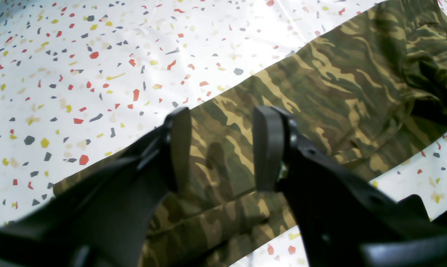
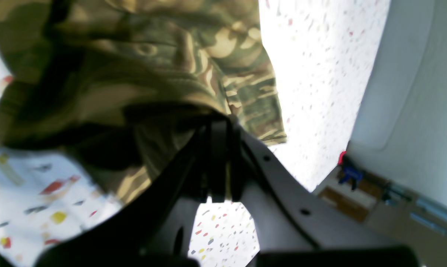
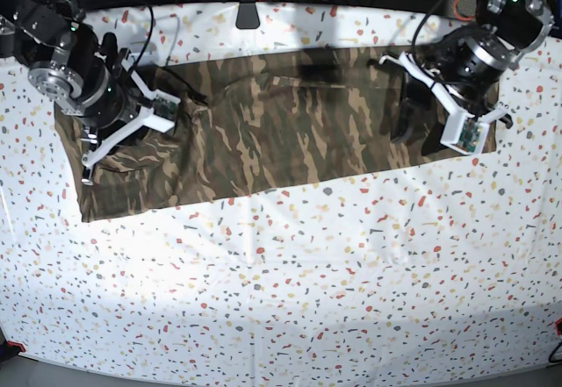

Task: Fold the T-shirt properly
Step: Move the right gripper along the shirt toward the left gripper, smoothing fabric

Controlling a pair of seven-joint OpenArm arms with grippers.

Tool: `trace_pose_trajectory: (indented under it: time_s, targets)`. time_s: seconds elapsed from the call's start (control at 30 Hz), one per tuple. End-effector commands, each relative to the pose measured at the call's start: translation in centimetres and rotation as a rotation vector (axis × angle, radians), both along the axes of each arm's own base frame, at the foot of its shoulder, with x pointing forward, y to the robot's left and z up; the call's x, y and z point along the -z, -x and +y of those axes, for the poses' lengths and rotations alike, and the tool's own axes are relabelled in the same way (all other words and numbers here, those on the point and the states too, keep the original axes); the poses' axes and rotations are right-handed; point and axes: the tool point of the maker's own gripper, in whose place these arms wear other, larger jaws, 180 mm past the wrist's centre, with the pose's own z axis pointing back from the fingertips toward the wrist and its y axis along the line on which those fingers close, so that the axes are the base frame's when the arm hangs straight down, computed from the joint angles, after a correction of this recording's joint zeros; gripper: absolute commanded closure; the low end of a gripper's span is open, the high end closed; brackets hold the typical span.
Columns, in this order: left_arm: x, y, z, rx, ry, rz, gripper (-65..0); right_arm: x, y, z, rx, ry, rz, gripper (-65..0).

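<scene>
The camouflage T-shirt (image 3: pixel 290 141) lies as a long band across the far part of the table, its left end bunched and lifted a little. My right gripper (image 3: pixel 186 99) is at that left end, shut on a pinch of the cloth. In the right wrist view the T-shirt (image 2: pixel 153 48) drapes over the closed right gripper (image 2: pixel 219 124). My left gripper (image 3: pixel 420 137) hovers open over the band's right end. The left wrist view shows the left gripper (image 1: pixel 223 148) with its two pads wide apart above the flat T-shirt (image 1: pixel 319 92), holding nothing.
A white table cover (image 3: pixel 307 273) with coloured speckles spreads under everything, also seen in the left wrist view as the cover (image 1: pixel 97 55). Cables and a black mount (image 3: pixel 248 14) sit along the back edge. A blue clamp (image 2: pixel 351 174) is by the table's edge near a pale wall.
</scene>
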Motion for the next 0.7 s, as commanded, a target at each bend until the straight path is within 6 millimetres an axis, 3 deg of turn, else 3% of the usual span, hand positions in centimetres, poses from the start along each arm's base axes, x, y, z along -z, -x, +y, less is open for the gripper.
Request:
trace_pose_trajectory:
  time_s: [0.0,0.13,0.27,0.47,0.67]
  targets:
    - [-1.0,-0.2,-0.2,0.007,0.011,-0.04,-26.4,-0.8,-1.3,-0.7,0.021,0.005,-0.04,0.0]
    - [-1.0,-0.2,-0.2,0.007,0.011,-0.041,-26.4,1.4,-2.9,-1.6,0.111,-0.029,-0.011,0.0]
    - [-1.1,-0.2,-0.2,0.006,0.011,-0.041,-26.4,3.0,-5.3,-1.2,0.221,-0.102,-0.041,0.0]
    - [-1.0,-0.2,-0.2,0.007,0.011,-0.04,-26.4,3.6,-9.1,0.1,0.337,-0.193,-0.106,0.0]
    - [-0.6,0.0,-0.1,0.007,0.0,-0.017,-26.4,4.4,-9.9,0.2,0.38,-0.21,-0.105,0.0]
